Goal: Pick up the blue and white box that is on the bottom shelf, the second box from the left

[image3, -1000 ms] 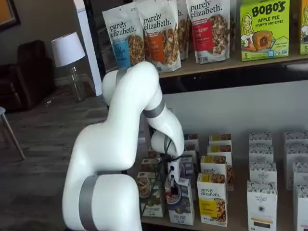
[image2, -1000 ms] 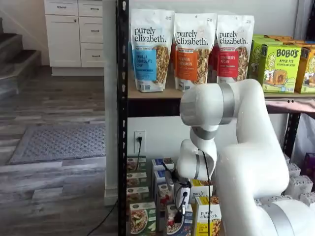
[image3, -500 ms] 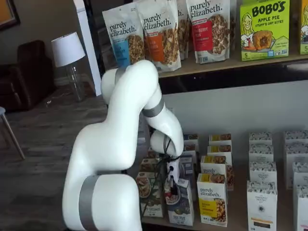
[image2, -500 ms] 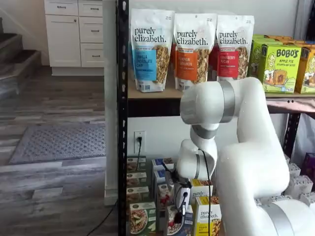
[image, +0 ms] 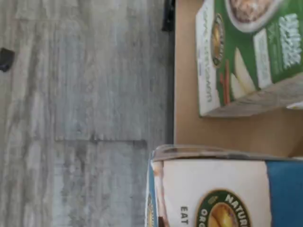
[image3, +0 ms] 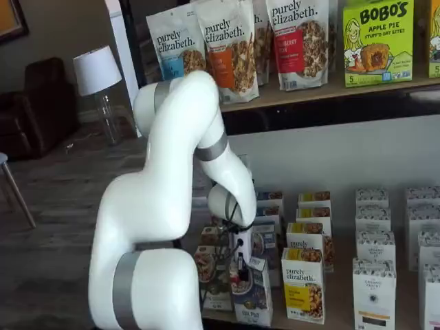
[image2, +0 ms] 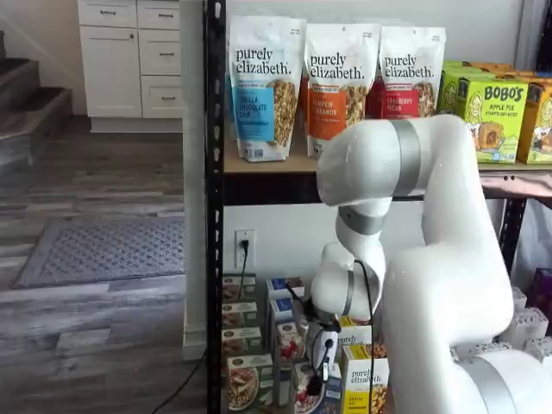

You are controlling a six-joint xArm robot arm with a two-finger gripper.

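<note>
The gripper (image3: 242, 269) was clamped on the top of the blue and white box (image3: 251, 294); we saw its black fingers (image3: 244, 273) pressed against the top edge of that box in a shelf view, and no gap showed between them and the carton; in a shelf view the gripper (image2: 321, 373) hung low under the big white arm (image2: 448, 259), with a thin black cable (image2: 358, 285) running down beside it.

The blue and white box (image2: 312, 390) was at the front of the bottom shelf (image3: 330, 317); it leaned a little, with its top tipped away from the yellow box (image3: 303, 284) next to it; we could not tell if its bottom was touching the shelf board or just above it; the green and white box (image3: 212, 278) stood on its other side, partly hidden behind the arm.

In the wrist view we saw the white top part of the blue and white box (image: 213, 189) very close, with a blue patch and a round green and gold badge on it; the green and white box (image: 246, 52) was beside it on the tan shelf board (image: 187, 127), with a strip of bare board between them; the grey wood floor (image: 80, 113) filled the rest of that view.

Up on the higher shelf (image2: 267, 164) stood three granola bags (image2: 332, 86) and green Bobo's boxes (image2: 483, 112).
</note>
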